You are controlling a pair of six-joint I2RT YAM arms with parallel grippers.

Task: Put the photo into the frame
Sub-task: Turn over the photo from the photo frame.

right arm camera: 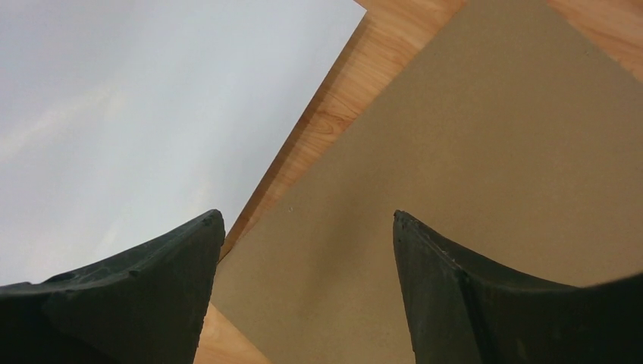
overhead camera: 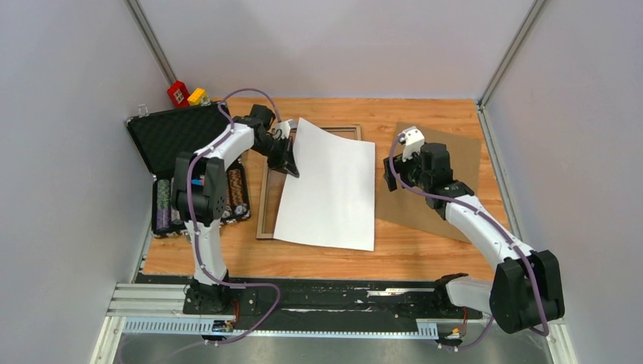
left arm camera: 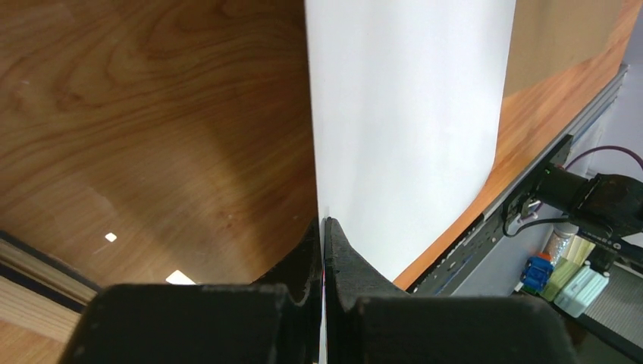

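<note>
The photo [overhead camera: 330, 189] shows only its plain white back, lying slanted across the table's middle with its left edge lifted. My left gripper [overhead camera: 292, 163] is shut on that left edge; in the left wrist view the sheet [left arm camera: 409, 114] runs straight into the closed jaws [left arm camera: 324, 227]. The frame [overhead camera: 265, 205], tan wood side up, lies flat beneath the photo, with only its left rail and top rail showing. My right gripper [overhead camera: 390, 174] hovers open by the photo's right edge [right arm camera: 136, 98], nothing between its fingers [right arm camera: 307, 220].
A brown hardboard backing panel [overhead camera: 447, 152] lies at the right, under the right gripper [right arm camera: 455, 136]. An open black case of poker chips [overhead camera: 174, 136] sits at the left edge. Red [overhead camera: 179, 93] and yellow [overhead camera: 197, 96] blocks stand in the back left corner.
</note>
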